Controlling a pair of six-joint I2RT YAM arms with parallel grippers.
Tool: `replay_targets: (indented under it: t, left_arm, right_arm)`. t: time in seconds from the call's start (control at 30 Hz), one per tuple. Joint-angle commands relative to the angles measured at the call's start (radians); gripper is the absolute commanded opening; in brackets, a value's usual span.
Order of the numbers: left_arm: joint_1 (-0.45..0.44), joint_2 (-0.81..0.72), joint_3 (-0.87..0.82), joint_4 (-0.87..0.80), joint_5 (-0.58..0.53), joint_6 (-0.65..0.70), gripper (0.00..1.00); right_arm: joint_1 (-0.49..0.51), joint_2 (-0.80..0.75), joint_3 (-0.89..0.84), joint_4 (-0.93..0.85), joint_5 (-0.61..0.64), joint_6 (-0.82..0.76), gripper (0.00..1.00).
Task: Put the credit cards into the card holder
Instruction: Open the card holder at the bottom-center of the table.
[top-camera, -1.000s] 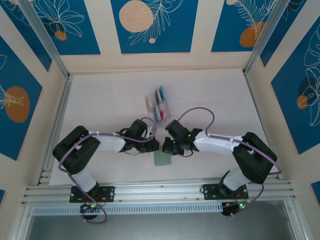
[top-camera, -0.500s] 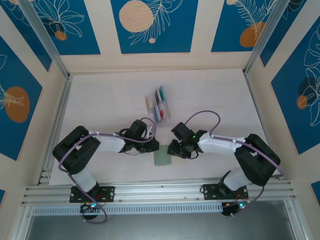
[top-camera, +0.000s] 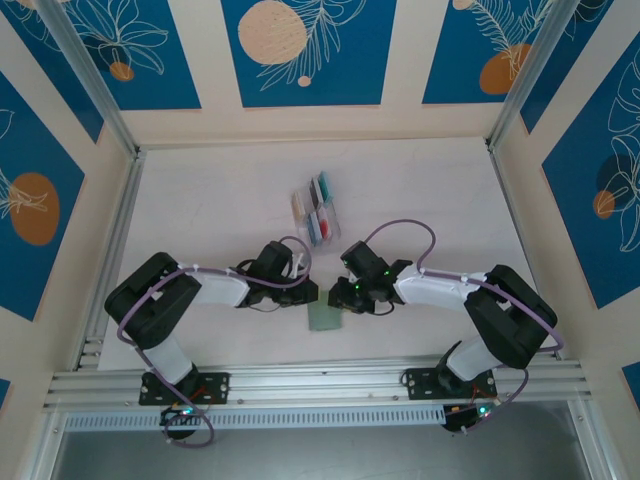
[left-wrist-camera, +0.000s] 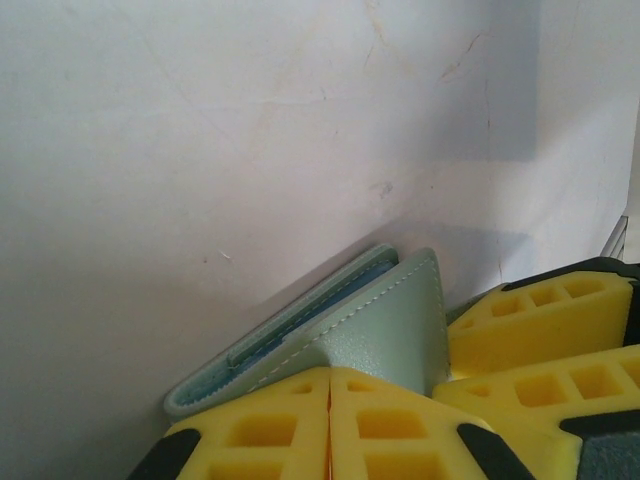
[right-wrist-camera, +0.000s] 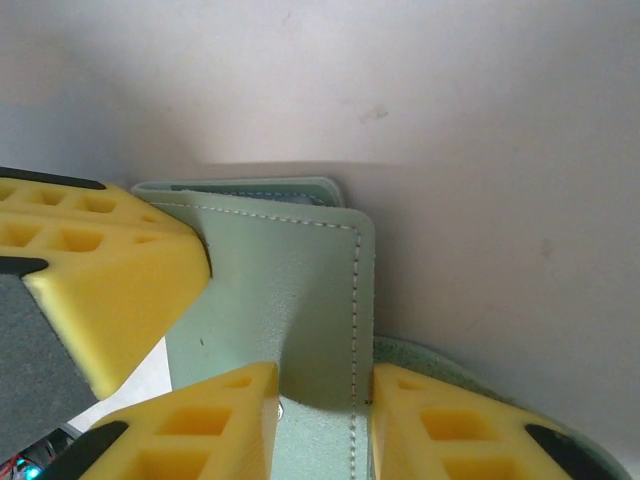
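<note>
Jaws of the left gripper (left-wrist-camera: 330, 385) are pressed together, and we judge that they nip the edge of the card holder (right-wrist-camera: 300, 280) at their seam. The right gripper (right-wrist-camera: 325, 385) stands narrow at the holder's stitched upper cover, still closing and not yet gripping it.

We find the holder near the table's (top-camera: 200, 200) 6 o'clock edge, between the two wrists, its covers parted in a shallow V.

We judge it to be light, thin and limp. It will fold rather than resist, so the stitched free edge, away from the hinge, is the sound place to take hold.

A blue strip shows inside the fold, but we cannot tell whether it is lining or a card.

At 12 o'clock from the holder, well apart, the clear rack (top-camera: 308, 192) contains the credit cards (top-camera: 320, 225). They are likely stiff and slick, and best pinched by an exposed edge.
</note>
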Motion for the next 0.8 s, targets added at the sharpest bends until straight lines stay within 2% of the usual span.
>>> replay_targets:
  t: [0.0, 0.13, 0.23, 0.37, 0.53, 0.57, 0.67, 0.77]
  left_arm:
    - [-0.023, 0.060, -0.054, -0.144, -0.050, -0.009, 0.08]
    - [-0.025, 0.059, -0.054, -0.159, -0.068, -0.001, 0.07]
    - [-0.027, 0.055, -0.058, -0.162, -0.083, 0.001, 0.07]
    - [-0.029, 0.050, -0.067, -0.150, -0.087, -0.009, 0.06]
    - [-0.032, 0.032, -0.075, -0.132, -0.075, -0.031, 0.06]
    - [-0.032, 0.024, -0.075, -0.128, -0.068, -0.038, 0.06]
    - [-0.028, -0.017, -0.065, -0.119, -0.041, -0.060, 0.08]
    - [-0.012, -0.075, -0.053, -0.133, -0.017, -0.074, 0.12]
  right_arm:
    - [0.036, -0.009, 0.069, -0.047, 0.020, -0.032, 0.27]
    - [0.082, 0.001, 0.155, -0.184, 0.121, -0.063, 0.22]
    - [0.105, 0.019, 0.207, -0.227, 0.152, -0.082, 0.20]
    - [0.115, 0.042, 0.218, -0.180, 0.115, -0.092, 0.17]
    - [0.113, 0.088, 0.210, -0.085, 0.047, -0.084, 0.19]
    - [0.113, 0.101, 0.208, -0.085, 0.049, -0.075, 0.18]
    - [0.097, 0.100, 0.190, -0.115, 0.077, -0.038, 0.01]
    - [0.103, 0.018, 0.179, -0.219, 0.205, -0.032, 0.00]
